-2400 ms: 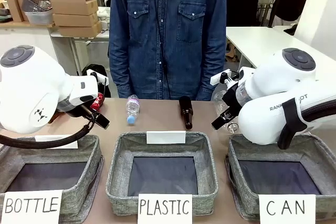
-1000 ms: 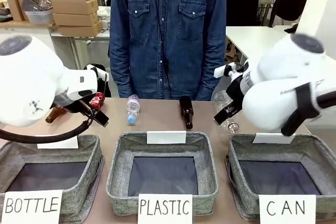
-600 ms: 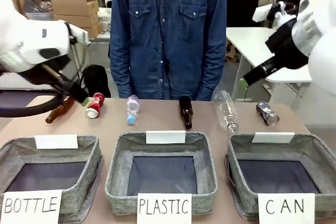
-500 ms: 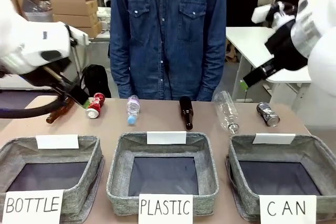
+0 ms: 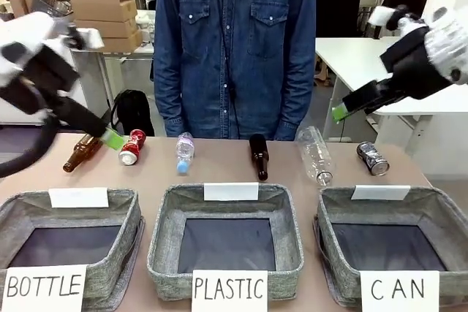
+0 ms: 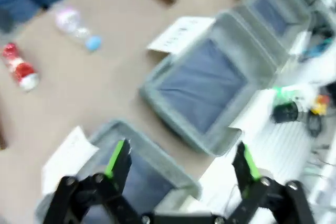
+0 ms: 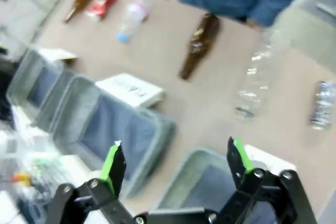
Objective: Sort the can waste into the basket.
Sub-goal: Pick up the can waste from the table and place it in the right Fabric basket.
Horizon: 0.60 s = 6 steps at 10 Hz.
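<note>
The red can [image 5: 131, 147] lies on the table at the far left, beside a brown bottle. The dark silver-black can [image 5: 373, 158] lies at the far right, just behind the grey basket [image 5: 327, 218] signed "CAN", whose floor is bare. My left gripper [image 5: 110, 137] hangs open in the air just left of the red can. My right gripper [image 5: 340, 113] is open and raised above the right end of the table. The left wrist view shows the open left gripper [image 6: 182, 156] and the red can [image 6: 18, 69] blurred. Beyond the open right gripper [image 7: 176, 158] lie the dark can [image 7: 321, 103] and the red can [image 7: 102, 3].
A brown bottle [image 5: 82, 151], a small plastic bottle [image 5: 184, 151], a dark bottle [image 5: 259, 155] and a clear plastic bottle [image 5: 314, 153] lie in the row with the cans. Baskets signed "BOTTLE" [image 5: 135, 213] and "PLASTIC" [image 5: 161, 217] stand in front. A person [image 5: 234, 49] stands at the far edge.
Both arms have lifted up and swung outward from over the table, uncovering the two cans and the brown bottle. Both grippers stayed open and nothing was picked up.
</note>
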Available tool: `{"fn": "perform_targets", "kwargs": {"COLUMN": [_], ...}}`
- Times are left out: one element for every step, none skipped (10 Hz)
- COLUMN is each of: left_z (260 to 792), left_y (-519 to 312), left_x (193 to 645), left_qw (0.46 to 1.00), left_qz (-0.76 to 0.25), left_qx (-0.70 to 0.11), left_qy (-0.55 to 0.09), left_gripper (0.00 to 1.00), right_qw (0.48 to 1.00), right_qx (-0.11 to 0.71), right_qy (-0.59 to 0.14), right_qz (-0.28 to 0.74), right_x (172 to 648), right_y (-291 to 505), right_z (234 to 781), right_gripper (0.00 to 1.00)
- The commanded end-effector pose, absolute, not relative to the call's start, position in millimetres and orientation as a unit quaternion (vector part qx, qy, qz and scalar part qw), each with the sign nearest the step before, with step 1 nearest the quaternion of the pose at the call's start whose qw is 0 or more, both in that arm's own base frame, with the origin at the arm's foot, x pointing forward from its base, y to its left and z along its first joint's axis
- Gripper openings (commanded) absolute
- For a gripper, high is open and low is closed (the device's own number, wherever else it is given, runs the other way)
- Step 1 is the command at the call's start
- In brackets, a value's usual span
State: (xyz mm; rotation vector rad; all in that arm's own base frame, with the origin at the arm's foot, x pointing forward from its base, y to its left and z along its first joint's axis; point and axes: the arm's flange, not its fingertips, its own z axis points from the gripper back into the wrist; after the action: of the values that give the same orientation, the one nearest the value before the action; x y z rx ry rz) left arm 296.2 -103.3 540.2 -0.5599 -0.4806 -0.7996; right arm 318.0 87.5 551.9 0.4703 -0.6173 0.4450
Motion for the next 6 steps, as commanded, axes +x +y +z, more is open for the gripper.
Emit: {"fn": "perform_targets", "kwargs": {"left_z": [535.3,529.4,526.4,524.0,521.9,520.4], "left_y": [-64.3,-48.0,-29.3,-9.5,10.2,27.6], "left_x": [305.8,307.1,305.4,303.4,302.0,299.4], "left_qw": [0.835,0.820,0.804,0.788,0.777,0.763], "left_qz": [-0.293,-0.251,-0.227,-0.203,-0.178,-0.151], "left_qx": [-0.445,-0.493,-0.523,-0.549,-0.566,-0.584], "left_qy": [-0.136,-0.148,-0.170,-0.193,-0.210,-0.232], "left_gripper": [1.00,1.00,1.00,1.00,1.00,1.00], "right_qw": [0.859,0.842,0.828,0.814,0.804,0.800], "right_qx": [0.440,0.481,0.508,0.525,0.534,0.534], "right_qy": [-0.236,-0.233,-0.237,-0.246,-0.259,-0.266], "right_qz": [0.117,0.067,0.031,-0.005,-0.032,-0.063], "right_x": [298.3,291.6,286.0,282.3,277.1,274.1], "right_y": [47.9,31.9,14.8,-3.9,-20.2,-33.7], "right_z": [547.6,548.4,547.8,543.2,538.4,532.7], "right_gripper": [1.00,1.00,1.00,1.00,1.00,1.00]}}
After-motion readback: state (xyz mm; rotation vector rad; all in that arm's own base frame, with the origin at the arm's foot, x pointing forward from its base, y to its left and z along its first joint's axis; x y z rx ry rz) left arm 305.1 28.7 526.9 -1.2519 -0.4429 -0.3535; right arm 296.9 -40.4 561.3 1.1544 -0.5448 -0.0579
